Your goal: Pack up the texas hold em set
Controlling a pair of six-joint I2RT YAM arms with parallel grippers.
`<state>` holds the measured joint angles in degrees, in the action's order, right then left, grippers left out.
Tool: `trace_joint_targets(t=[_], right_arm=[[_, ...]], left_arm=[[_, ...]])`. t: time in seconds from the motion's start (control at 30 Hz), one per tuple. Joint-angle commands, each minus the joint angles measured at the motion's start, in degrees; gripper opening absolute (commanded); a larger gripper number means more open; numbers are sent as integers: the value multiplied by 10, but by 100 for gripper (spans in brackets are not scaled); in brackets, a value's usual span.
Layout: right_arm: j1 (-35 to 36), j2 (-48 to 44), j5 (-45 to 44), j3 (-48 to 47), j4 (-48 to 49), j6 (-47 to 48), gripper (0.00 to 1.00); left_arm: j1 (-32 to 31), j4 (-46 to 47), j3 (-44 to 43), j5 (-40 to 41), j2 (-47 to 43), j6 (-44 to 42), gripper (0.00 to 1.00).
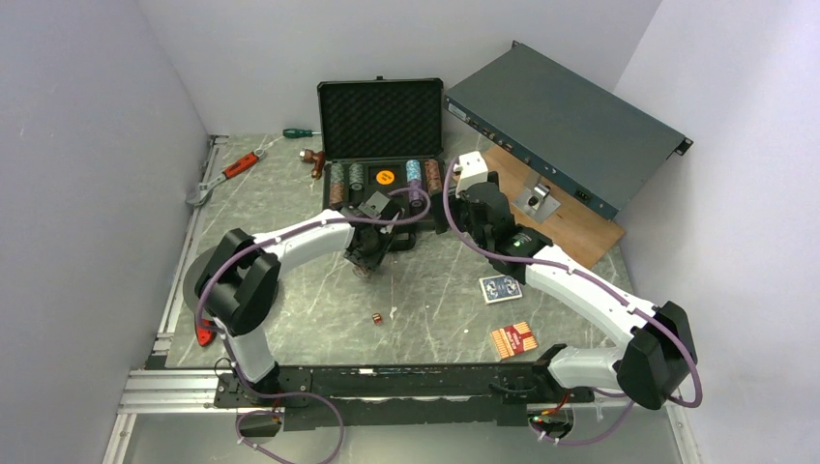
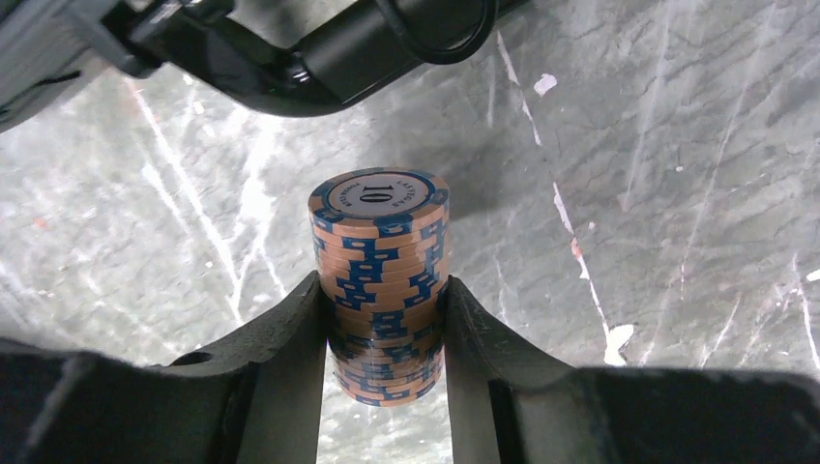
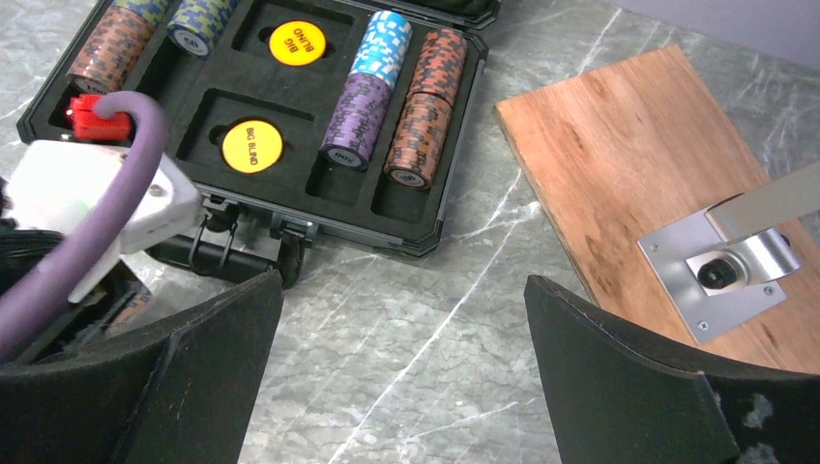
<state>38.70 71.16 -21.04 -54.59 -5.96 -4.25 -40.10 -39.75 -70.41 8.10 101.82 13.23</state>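
We see the left fingers [image 2: 307, 329] clenched on an upright chip stack [image 2: 379, 242] (orange with blue stripes, a 10 on its top face) just in front of the open black case [image 1: 380, 116]. Whether the stack touches the worktop [image 1: 435, 309] we cannot tell. The right fingers [image 3: 227, 338] stand released and wide apart, holding nothing, near the case's front right corner. A blue deck [image 1: 500, 288], a red deck [image 1: 513, 338] and a small die [image 1: 377, 317] lie on the worktop, apart from the case.
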Motion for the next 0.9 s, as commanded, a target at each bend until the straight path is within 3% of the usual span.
trace_joint_targets(t=[0.0,0.4,0.87], right_arm=[[-3,-1,-16,-16,27,-10,100],[-6,14,-8,-24,18,-13,100],[-10,36,5,-38,0,-16,100]], left_arm=[[3,-33,-50,33,-51,-2,0],[80,-97,-180,24,-54,0,0],[135,-203,-406,34,102,27,0]])
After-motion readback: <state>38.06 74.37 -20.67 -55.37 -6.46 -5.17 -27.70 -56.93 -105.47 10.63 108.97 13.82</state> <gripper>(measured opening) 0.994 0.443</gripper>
